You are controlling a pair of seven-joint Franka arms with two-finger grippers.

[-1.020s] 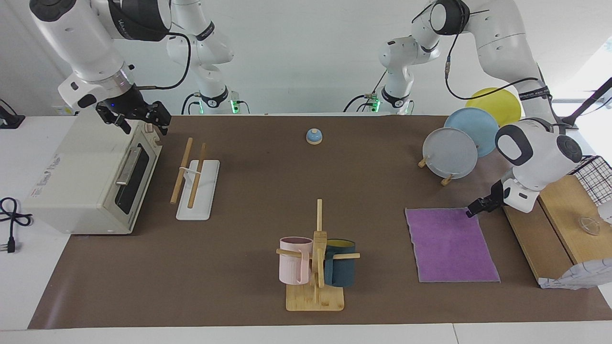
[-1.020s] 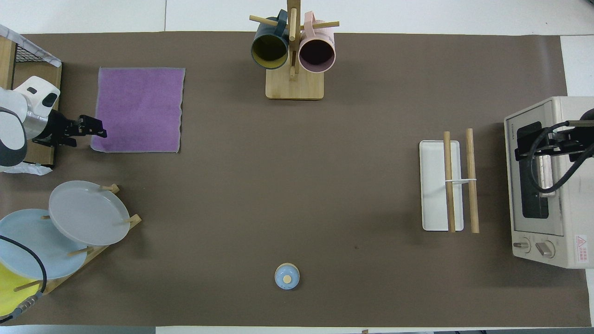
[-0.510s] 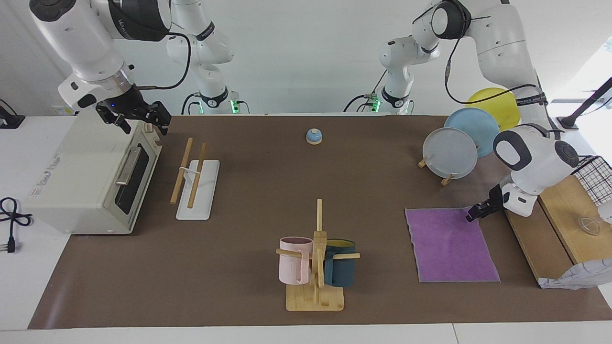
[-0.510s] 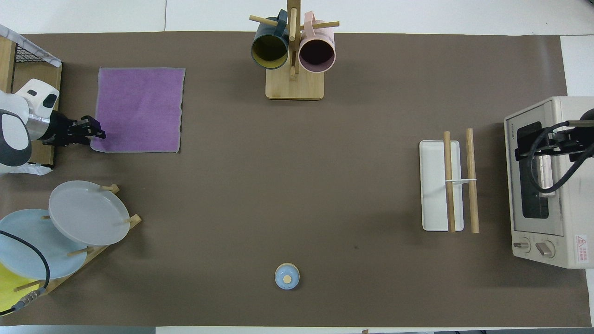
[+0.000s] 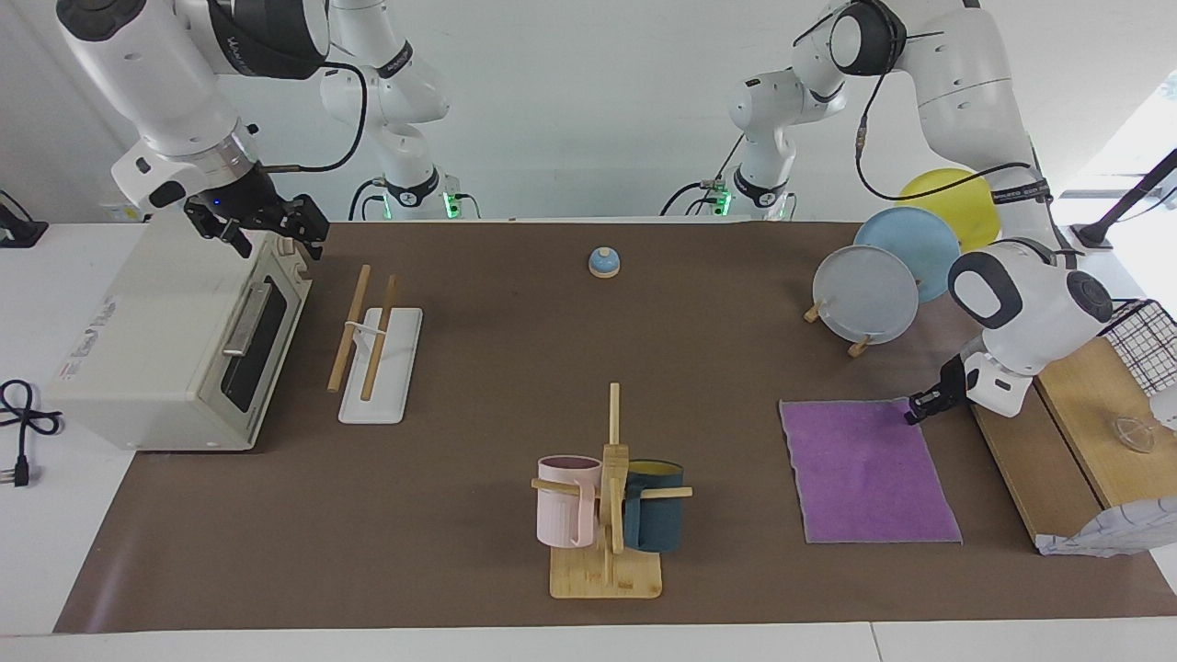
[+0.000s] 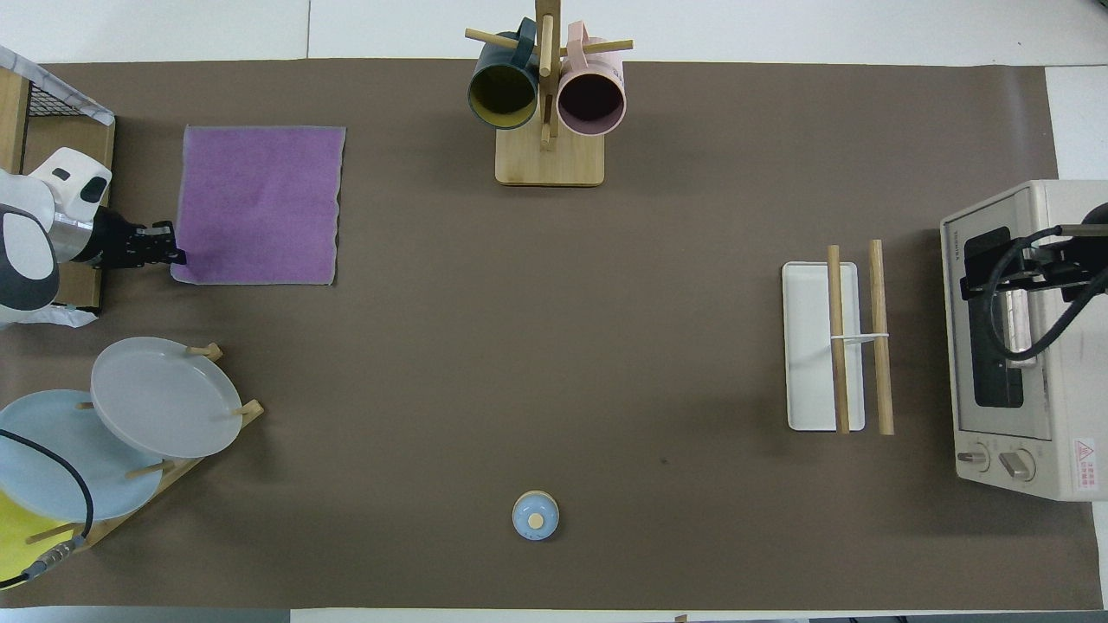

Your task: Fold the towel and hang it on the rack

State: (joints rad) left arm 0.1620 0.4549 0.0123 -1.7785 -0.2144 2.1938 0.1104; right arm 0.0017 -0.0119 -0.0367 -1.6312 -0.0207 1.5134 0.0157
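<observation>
**A:** Facing view first: how far had the robot got?

**B:** Barely begun. The towel (image 5: 869,469) lay flat and unfolded, purple face up, at the left arm's end of the table. The left gripper (image 5: 914,413) was down at the towel's corner nearest the robots, its fingertips closed together on that corner's edge. The pinch looked made, but no cloth was raised.

**A:** And the rack?

**B:** The rack (image 5: 376,351) stood well apart from that pincer, toward the right arm's end, beside the toaster oven (image 5: 175,340). Its two rods were bare. The right gripper (image 5: 262,225) waited over the oven's top with its fingers spread wide, holding nothing.

**A:** So what remained?

**B:** By his reckoning, nearly everything: lifting the corner, folding the cloth over, carrying it past the mug tree (image 5: 609,496), and draping it on the rods.
</observation>
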